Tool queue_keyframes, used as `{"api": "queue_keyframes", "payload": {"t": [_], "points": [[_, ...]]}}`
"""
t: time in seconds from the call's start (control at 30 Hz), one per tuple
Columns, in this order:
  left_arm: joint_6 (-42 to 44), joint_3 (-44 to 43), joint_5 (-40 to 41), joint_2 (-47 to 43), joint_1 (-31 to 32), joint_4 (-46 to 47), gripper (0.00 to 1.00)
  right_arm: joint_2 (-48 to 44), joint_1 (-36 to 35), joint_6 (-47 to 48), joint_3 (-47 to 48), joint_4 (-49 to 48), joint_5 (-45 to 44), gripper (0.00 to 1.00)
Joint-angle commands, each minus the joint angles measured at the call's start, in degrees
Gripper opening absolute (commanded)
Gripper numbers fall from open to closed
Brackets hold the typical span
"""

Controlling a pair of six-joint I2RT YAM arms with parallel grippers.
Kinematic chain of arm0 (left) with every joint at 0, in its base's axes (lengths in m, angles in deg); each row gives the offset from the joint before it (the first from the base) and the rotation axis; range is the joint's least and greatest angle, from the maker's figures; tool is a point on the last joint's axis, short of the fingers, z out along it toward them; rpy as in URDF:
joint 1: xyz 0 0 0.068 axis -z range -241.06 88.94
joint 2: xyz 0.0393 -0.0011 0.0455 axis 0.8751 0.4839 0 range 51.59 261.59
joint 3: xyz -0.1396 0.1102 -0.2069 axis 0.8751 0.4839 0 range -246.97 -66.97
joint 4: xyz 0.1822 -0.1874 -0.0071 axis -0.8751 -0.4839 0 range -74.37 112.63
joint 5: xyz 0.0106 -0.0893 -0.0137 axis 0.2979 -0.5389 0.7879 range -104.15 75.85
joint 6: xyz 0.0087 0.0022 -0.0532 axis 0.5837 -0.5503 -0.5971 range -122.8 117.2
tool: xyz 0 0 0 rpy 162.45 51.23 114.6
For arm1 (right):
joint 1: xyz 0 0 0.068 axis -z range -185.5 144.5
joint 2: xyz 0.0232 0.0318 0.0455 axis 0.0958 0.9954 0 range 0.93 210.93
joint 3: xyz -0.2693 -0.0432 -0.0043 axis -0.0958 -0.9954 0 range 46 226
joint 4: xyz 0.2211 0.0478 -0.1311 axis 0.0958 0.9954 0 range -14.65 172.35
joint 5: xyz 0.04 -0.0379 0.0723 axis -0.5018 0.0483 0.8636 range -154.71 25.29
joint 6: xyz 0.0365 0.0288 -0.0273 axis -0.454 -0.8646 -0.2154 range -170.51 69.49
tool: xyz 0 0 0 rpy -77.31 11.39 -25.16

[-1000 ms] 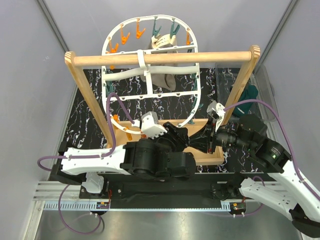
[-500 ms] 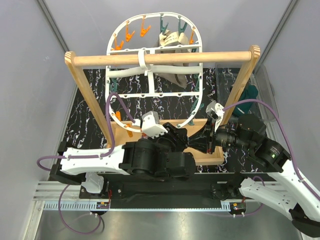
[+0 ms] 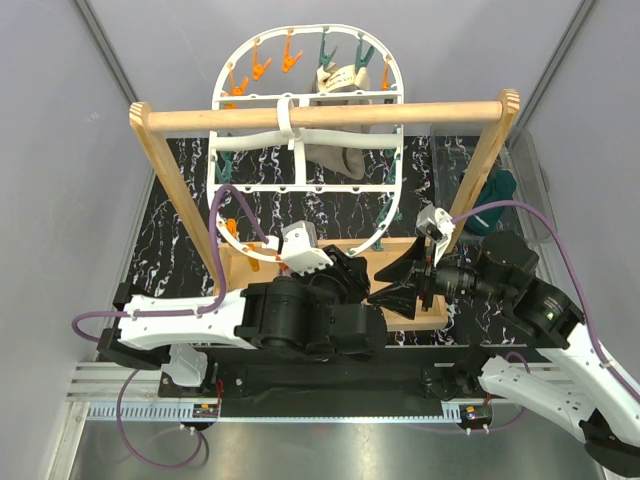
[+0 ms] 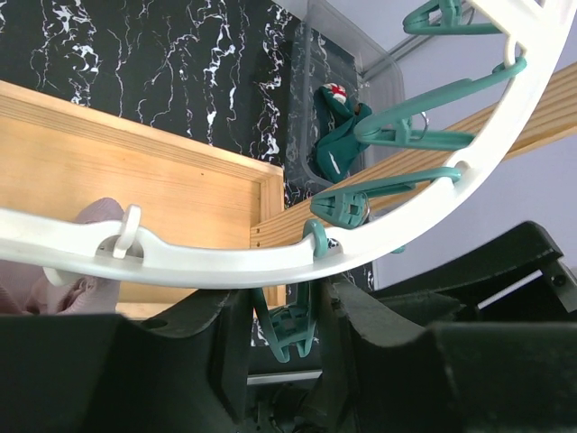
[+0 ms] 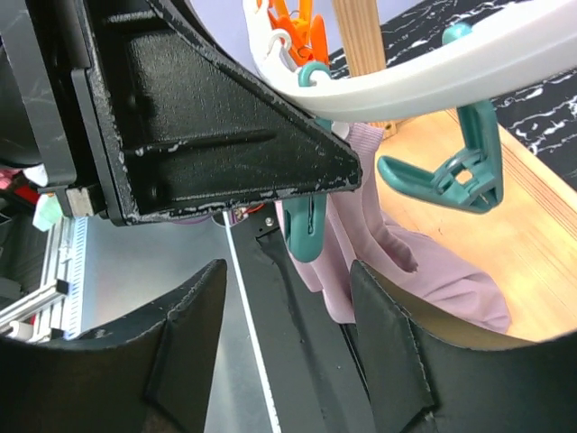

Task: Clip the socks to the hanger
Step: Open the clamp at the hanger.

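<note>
nearest, at the bottom of the left wrist view, the left gripper (image 4: 287,305) has its jaws drawn narrow about a teal clothespin (image 4: 287,332). the pin dangles from the lower rim of the hanger (image 4: 225,262). both fingers look to be against it, most likely to squeeze it open for a sock.

facing it, the right gripper (image 5: 287,289) stands with jaws wide and nothing between them. just past its fingertips, mid-frame in the right wrist view, the mauve sock (image 5: 406,271) hangs beside that same pin and trails to the lower right onto the wooden base (image 5: 532,234). what holds its top up is hidden behind the rim. i judge this sock is already clipped to the hanger.

farther back, at the right of the top view, a teal sock (image 3: 500,186) waits in the clear bin (image 3: 470,150). the hanger is slung from the wooden rail (image 3: 330,115), so its pins hang free. a grey-beige cloth (image 3: 335,158) hangs within the frame.
</note>
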Motion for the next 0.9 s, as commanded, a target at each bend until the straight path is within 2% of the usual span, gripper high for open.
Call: {"api": "queue_keyframes", "payload": {"t": [0.0, 0.37, 0.5, 0.67, 0.77, 0.87], "points": [[1.6, -0.7, 5.2, -3.1, -0.2, -2.7, 0.00, 1.2, -0.2, -1.2, -0.3, -4.8, 2.5, 0.64], [4.6, -0.9, 4.9, -3.1, 0.1, -0.4, 0.00, 3.7, -0.2, -3.4, -1.0, -8.3, 3.6, 0.65], [4.9, -0.7, 5.1, -3.0, 0.1, -0.9, 0.00, 1.0, -0.3, -3.9, 0.4, -3.0, -4.7, 0.66], [6.6, -1.0, 5.1, -3.0, 0.2, 0.1, 0.00, -1.6, -0.2, -5.6, 2.2, 2.3, -9.2, 0.68], [6.2, -0.8, 5.4, -3.1, 0.2, -0.7, 0.00, -4.1, -0.2, -11.0, 5.1, 9.7, -24.3, 0.68], [5.8, -0.4, 5.7, -3.4, 0.2, -1.4, 0.00, -7.2, -0.2, -16.1, 7.3, 17.9, -32.1, 0.67]]}}
